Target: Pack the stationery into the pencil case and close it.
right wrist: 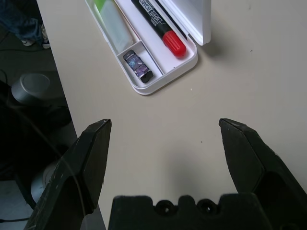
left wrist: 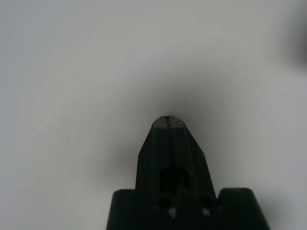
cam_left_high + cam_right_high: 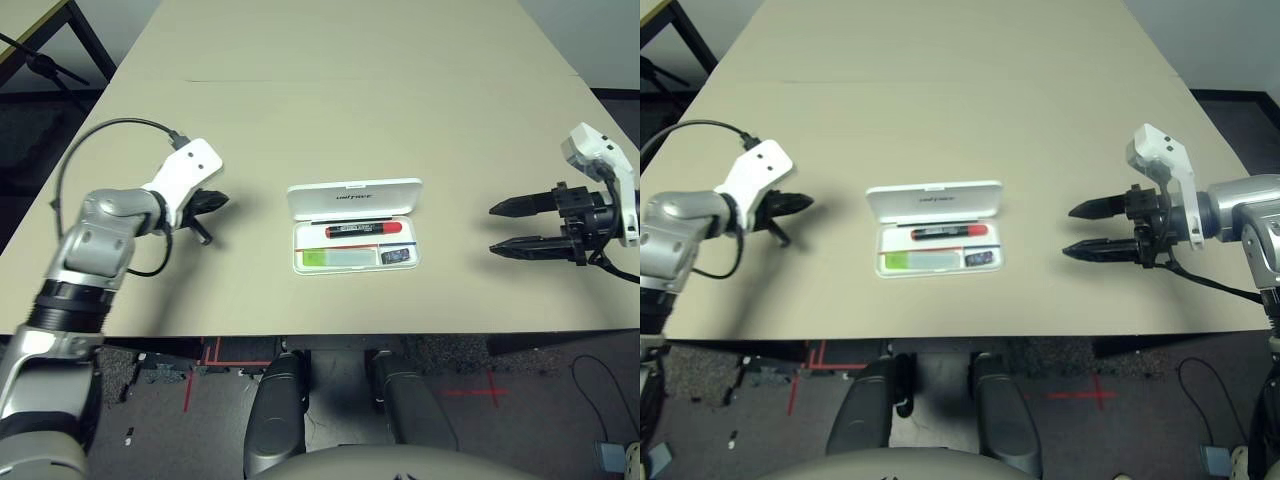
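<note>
All packed, not shut: what could go wrong?

So the table (image 3: 300, 110) has been set up with the left gripper (image 2: 167, 117) and right gripper (image 3: 492, 229) on opposite sides. The left jaws are pressed together on nothing; the right ones are spread apart, empty. The pencil case (image 3: 357, 270) is sat between both pairs, well clear of each. Its lid (image 3: 385, 200) is raised, so closing is probably all that's left. If it's pushed off-centre by the left tips, the whole case could be slid or spun towards the right jaws. If the right ones are brought in that wide, the rim could be bumped.

The highlighter (image 3: 315, 258) is laid with its green end towards the left jaws. Behind it, the red marker (image 3: 350, 230) could be knocked proud by a jolt and the lid blocked. The little dark block (image 3: 395, 256), in the compartment nearest the right jaws, could be bounced out too.
</note>
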`<state>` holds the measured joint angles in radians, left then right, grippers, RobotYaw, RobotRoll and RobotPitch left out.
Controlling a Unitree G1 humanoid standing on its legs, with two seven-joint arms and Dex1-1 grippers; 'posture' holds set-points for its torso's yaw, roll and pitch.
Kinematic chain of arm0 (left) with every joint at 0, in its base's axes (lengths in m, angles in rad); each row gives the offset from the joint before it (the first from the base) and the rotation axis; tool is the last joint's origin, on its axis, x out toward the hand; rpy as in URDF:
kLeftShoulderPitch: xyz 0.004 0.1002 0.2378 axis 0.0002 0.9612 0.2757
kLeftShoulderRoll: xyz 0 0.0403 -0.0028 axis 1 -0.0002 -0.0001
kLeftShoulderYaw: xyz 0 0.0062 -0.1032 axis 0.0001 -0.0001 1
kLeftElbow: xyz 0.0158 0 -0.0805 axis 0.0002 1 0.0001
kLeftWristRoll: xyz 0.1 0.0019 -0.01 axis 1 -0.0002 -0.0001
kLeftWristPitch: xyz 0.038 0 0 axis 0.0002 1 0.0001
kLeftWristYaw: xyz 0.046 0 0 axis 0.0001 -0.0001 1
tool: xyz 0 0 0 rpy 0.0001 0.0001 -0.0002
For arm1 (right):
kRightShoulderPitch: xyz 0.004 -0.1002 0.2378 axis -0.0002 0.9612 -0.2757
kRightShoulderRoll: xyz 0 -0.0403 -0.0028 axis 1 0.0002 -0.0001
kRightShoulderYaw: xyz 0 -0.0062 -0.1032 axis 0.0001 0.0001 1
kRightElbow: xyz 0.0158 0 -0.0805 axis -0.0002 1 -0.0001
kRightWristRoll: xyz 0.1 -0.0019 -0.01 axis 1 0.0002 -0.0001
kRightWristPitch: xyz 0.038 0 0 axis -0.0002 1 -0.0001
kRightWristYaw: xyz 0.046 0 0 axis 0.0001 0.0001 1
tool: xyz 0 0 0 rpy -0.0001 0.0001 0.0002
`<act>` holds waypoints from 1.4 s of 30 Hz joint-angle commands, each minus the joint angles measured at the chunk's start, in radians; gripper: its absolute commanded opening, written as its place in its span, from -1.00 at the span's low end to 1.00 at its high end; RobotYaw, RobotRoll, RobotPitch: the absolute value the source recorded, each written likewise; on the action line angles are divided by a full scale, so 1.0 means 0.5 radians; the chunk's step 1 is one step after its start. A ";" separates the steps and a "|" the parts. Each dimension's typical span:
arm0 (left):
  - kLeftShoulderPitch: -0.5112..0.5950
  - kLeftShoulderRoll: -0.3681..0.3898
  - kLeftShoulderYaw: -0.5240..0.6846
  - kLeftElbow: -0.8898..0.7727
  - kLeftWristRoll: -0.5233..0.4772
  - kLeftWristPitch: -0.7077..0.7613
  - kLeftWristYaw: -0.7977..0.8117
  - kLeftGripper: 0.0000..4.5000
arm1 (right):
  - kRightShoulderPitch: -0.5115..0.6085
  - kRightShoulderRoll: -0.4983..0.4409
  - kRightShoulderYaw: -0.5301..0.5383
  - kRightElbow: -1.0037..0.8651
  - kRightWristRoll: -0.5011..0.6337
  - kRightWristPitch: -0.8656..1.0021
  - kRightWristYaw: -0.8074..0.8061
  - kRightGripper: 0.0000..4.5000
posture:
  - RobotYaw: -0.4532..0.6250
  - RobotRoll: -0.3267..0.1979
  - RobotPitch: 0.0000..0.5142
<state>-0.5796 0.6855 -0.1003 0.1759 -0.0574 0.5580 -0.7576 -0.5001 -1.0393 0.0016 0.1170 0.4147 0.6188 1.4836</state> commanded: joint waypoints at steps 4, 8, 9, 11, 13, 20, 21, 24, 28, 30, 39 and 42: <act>-0.076 -0.119 0.003 0.062 -0.009 -0.046 0.037 -0.99 | -0.007 0.014 0.040 -0.021 -0.006 -0.023 -0.009 1.00 | -0.12 0.25 -0.31; -0.091 -0.183 -0.001 0.048 -0.040 -0.043 0.011 -0.99 | -0.003 0.013 0.040 -0.020 -0.004 -0.032 -0.013 1.00 | -0.13 0.25 -0.32; -0.093 -0.189 -0.002 0.049 -0.040 -0.043 0.006 -0.99 | -0.004 0.014 0.041 -0.017 -0.005 -0.034 -0.014 1.00 | -0.13 0.25 -0.32; -0.085 -0.216 -0.018 0.024 -0.053 -0.039 -0.017 -0.99 | -0.002 0.012 0.039 -0.019 -0.005 -0.039 -0.017 1.00 | -0.13 0.25 -0.33; -0.070 -0.253 -0.038 -0.006 -0.059 -0.039 -0.020 -0.99 | -0.001 0.014 0.035 -0.020 -0.005 -0.048 -0.022 1.00 | -0.14 0.25 -0.34; -0.044 -0.350 -0.041 -0.101 -0.111 -0.021 -0.068 -0.99 | -0.009 0.019 0.039 -0.011 -0.006 -0.065 -0.032 1.00 | -0.14 0.25 -0.36; -0.039 -0.356 -0.047 -0.120 -0.123 -0.022 -0.085 -0.99 | -0.010 0.019 0.039 -0.009 -0.008 -0.069 -0.033 1.00 | -0.14 0.25 -0.36; -0.020 -0.370 -0.085 -0.195 -0.159 -0.021 -0.167 -0.99 | -0.017 0.029 0.047 0.005 -0.018 -0.086 -0.039 1.00 | -0.14 0.25 -0.37; 0.010 -0.372 -0.129 -0.316 -0.222 0.025 -0.258 -0.99 | -0.028 0.043 0.054 0.016 -0.027 -0.096 -0.037 1.00 | -0.14 0.25 -0.38; 0.023 -0.362 -0.142 -0.369 -0.252 0.044 -0.308 -0.99 | -0.033 0.048 0.058 0.024 -0.034 -0.103 -0.035 1.00 | -0.14 0.25 -0.38; 0.101 -0.253 -0.255 -0.576 -0.387 0.081 -0.599 -0.99 | -0.043 0.069 0.087 0.067 -0.079 -0.156 -0.028 1.00 | -0.13 0.25 -0.40; 0.121 -0.226 -0.315 -0.584 -0.369 0.073 -0.634 -0.99 | -0.045 0.078 0.093 0.075 -0.093 -0.168 -0.026 1.00 | -0.13 0.25 -0.41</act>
<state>-0.5327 0.5600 -0.2240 -0.1063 -0.2413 0.5896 -1.0570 -0.5206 -1.0044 0.0319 0.1525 0.3785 0.5464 1.4664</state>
